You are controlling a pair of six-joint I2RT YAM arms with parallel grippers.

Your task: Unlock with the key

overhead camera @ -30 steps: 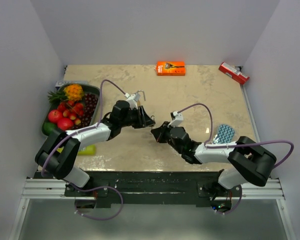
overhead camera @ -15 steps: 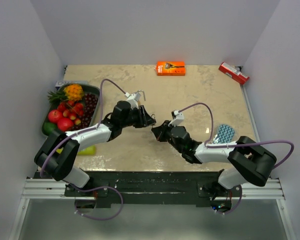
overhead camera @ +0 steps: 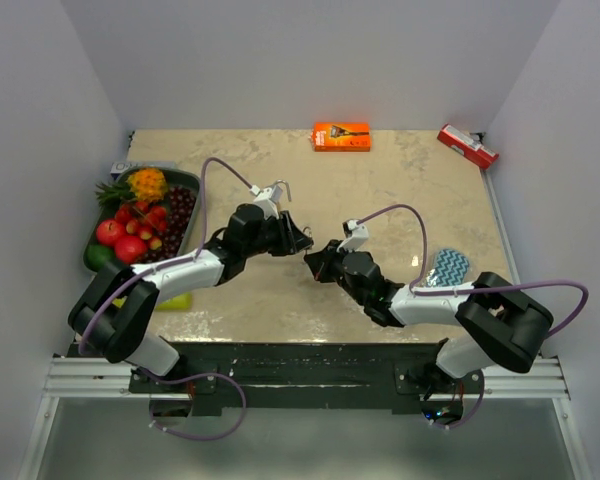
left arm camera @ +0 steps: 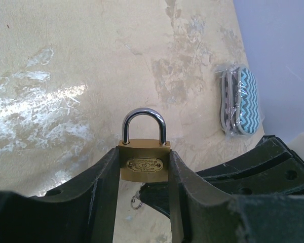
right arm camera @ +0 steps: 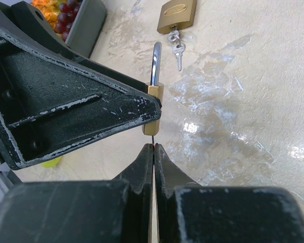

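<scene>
My left gripper (left arm camera: 144, 154) is shut on a brass padlock (left arm camera: 144, 163) with a steel shackle and holds it above the table, shackle pointing away. The closed shackle shows in the right wrist view too (right arm camera: 155, 61). My right gripper (right arm camera: 153, 147) is shut on a thin key (right arm camera: 153, 137), whose blade meets the bottom of the padlock body (right arm camera: 153, 109). A key ring (left arm camera: 136, 201) hangs just under the padlock. In the top view the two grippers meet tip to tip, left (overhead camera: 298, 240) and right (overhead camera: 314, 264), at mid-table.
A second brass padlock with keys (right arm camera: 177, 15) lies on the table beyond. A grey fruit tray (overhead camera: 185, 180) stands at the left. An orange box (overhead camera: 341, 136) and a red box (overhead camera: 467, 145) lie at the back. A chevron pouch (overhead camera: 448, 267) lies right.
Both grippers have drifted slightly to the right and up together. The grips on padlock and key are unchanged.
</scene>
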